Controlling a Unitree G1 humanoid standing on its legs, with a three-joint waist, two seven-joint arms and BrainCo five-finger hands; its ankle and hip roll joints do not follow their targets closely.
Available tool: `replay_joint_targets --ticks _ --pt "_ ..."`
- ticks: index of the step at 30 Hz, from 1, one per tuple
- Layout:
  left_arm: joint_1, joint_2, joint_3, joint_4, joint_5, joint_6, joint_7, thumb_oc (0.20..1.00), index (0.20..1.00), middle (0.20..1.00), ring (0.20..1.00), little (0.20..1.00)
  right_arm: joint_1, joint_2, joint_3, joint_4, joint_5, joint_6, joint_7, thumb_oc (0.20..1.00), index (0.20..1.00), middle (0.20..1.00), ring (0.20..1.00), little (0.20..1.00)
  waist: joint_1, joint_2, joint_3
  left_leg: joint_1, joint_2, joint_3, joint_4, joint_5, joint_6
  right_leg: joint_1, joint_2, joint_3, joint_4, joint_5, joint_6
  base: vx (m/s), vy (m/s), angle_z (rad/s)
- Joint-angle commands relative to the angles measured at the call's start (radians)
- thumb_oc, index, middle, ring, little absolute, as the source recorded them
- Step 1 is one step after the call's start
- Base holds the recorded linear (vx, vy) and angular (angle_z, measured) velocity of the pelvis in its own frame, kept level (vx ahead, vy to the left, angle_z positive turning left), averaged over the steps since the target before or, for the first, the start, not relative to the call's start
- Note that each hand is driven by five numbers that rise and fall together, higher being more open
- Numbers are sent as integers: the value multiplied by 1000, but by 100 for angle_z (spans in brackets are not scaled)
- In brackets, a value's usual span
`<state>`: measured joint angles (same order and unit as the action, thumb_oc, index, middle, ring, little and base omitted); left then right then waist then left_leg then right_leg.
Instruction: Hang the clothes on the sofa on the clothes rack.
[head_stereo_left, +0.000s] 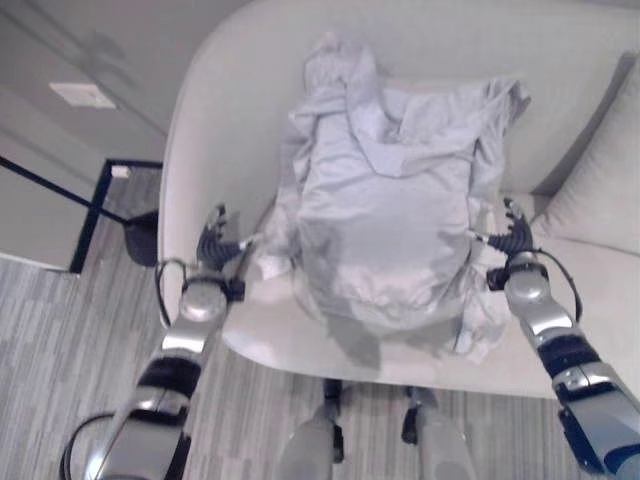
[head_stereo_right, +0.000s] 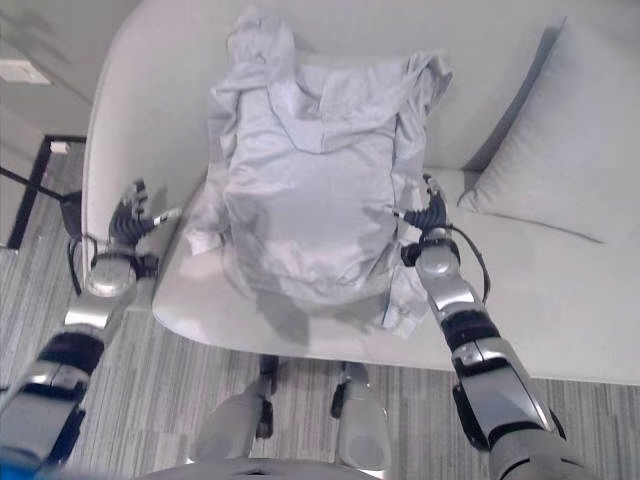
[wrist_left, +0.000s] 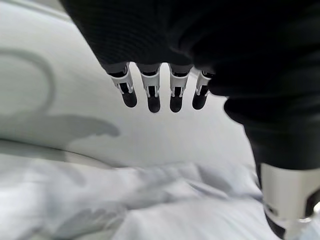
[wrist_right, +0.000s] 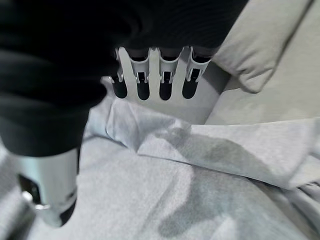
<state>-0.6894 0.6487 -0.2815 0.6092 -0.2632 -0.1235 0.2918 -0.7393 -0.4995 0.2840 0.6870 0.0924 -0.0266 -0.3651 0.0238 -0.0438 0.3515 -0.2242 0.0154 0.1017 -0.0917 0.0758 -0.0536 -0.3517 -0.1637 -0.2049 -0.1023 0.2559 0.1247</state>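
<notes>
A light grey hooded garment (head_stereo_left: 385, 215) lies spread on the pale sofa seat (head_stereo_left: 270, 335), its hood up against the backrest. My left hand (head_stereo_left: 212, 245) hovers at the garment's left edge beside a sleeve, fingers straight and apart from the cloth (wrist_left: 150, 210). My right hand (head_stereo_left: 515, 238) is at the garment's right edge, fingers (wrist_right: 150, 85) straight above the fabric (wrist_right: 200, 190), thumb out, holding nothing.
A beige cushion (head_stereo_right: 570, 150) rests on the sofa to the right of the garment. The sofa's curved armrest (head_stereo_left: 185, 140) rises at the left. A black metal frame (head_stereo_left: 90, 215) stands on the striped carpet beyond the armrest.
</notes>
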Motion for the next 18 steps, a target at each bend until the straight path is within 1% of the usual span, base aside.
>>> replay_joint_targets --ticks 1,2,6,8,9,12,14,15,18 --pt "-15 32 -25 54 11 -55 49 1000 1000 1000 1000 1000 -34 -83 7 -2 54 -47 -56 1000 1000 1000 1000 1000 17 57 -64 -41 34 -36 4 19 -68 34 -40 -9 15 -79 137 -3 -15 -16" --pt "-93 51 -58 85 8 -51 61 1000 1000 1000 1000 1000 -90 -100 25 20 64 -47 -73 1000 1000 1000 1000 1000 11 60 -59 -60 33 -34 4 25 -72 12 -35 -7 15 -72 137 -5 -21 -17" --pt "-251 94 -132 142 19 -45 82 1000 1000 1000 1000 1000 -188 -137 31 45 98 -51 -110 1000 1000 1000 1000 1000 1 65 -52 -101 32 -32 4 39 -79 -30 -28 -7 15 -59 137 -2 -22 1" --pt "-288 104 -151 157 19 -43 86 1000 1000 1000 1000 1000 -210 -148 33 42 107 -53 -119 1000 1000 1000 1000 1000 -2 67 -50 -110 32 -32 4 42 -81 -39 -25 -6 15 -57 137 -2 -10 -2" --pt "-351 120 -186 180 22 -40 89 1000 1000 1000 1000 1000 -248 -165 41 48 123 -57 -132 1000 1000 1000 1000 1000 -6 70 -50 -124 31 -34 4 44 -82 -52 -23 -7 15 -53 137 1 -33 1" --pt "-458 139 -252 230 19 -33 87 1000 1000 1000 1000 1000 -313 -189 57 84 162 -64 -145 1000 1000 1000 1000 1000 -7 82 -47 -140 33 -35 4 45 -89 -66 -18 -13 15 -50 137 3 -21 2" --pt "-492 150 -271 240 19 -31 89 1000 1000 1000 1000 1000 -334 -201 65 95 176 -66 -145 1000 1000 1000 1000 1000 -7 83 -48 -151 30 -34 4 53 -89 -77 -20 -14 15 -44 137 3 -16 2" --pt "-563 171 -321 259 32 -24 97 1000 1000 1000 1000 1000 -374 -227 90 122 202 -68 -148 1000 1000 1000 1000 1000 -2 91 -50 -156 31 -38 4 50 -92 -82 -15 -18 15 -46 137 7 -32 3" --pt "-599 183 -352 271 44 -17 105 1000 1000 1000 1000 1000 -389 -234 103 131 224 -72 -150 1000 1000 1000 1000 1000 -1 95 -53 -162 26 -36 4 57 -92 -89 -17 -18 15 -41 137 8 -15 4"
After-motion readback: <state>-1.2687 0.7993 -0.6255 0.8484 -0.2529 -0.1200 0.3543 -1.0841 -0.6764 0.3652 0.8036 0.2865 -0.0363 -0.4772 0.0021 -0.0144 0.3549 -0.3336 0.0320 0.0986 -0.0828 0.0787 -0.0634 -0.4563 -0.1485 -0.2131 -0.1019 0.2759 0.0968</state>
